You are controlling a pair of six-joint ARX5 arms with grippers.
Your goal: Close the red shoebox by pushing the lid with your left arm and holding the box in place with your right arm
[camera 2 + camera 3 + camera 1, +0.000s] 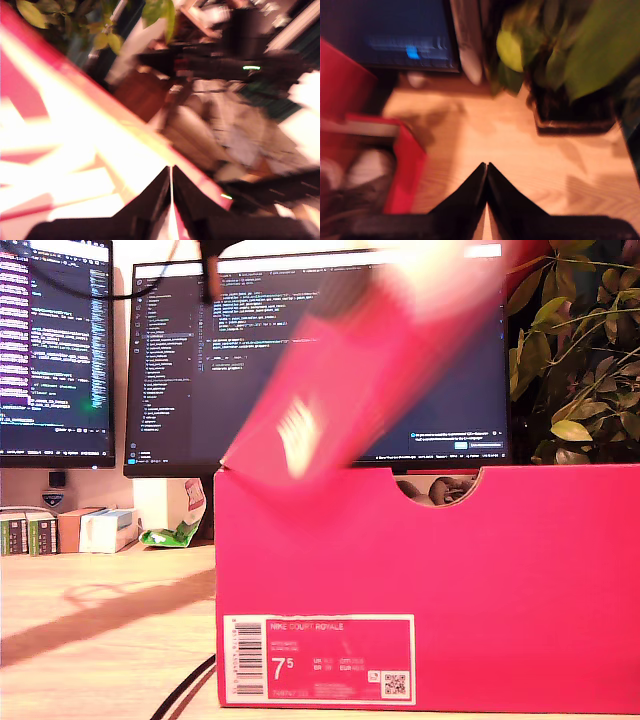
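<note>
The red shoebox [430, 580] fills the exterior view's right, its size label [318, 658] facing the camera. Its red lid [340, 380] hangs tilted above the box, blurred by motion. In the first wrist view my first gripper [171, 169] is shut, its tips against the edge of the brightly lit lid [75, 150], with paper-wrapped shoes [200, 130] showing beyond. My second gripper [486, 165] is shut with nothing in it, over bare wood just beside the box's corner wall [405, 170]. A shoe [365, 170] lies inside. Neither gripper shows clearly in the exterior view.
Two monitors [300, 360] stand behind the box, and a leafy plant [580, 350] at the exterior view's right. Its pot [575, 115] sits close to my second gripper. Small boxes [70, 530] and cables [185, 690] lie at the exterior view's left. A black arm [240, 55] crosses the first wrist view.
</note>
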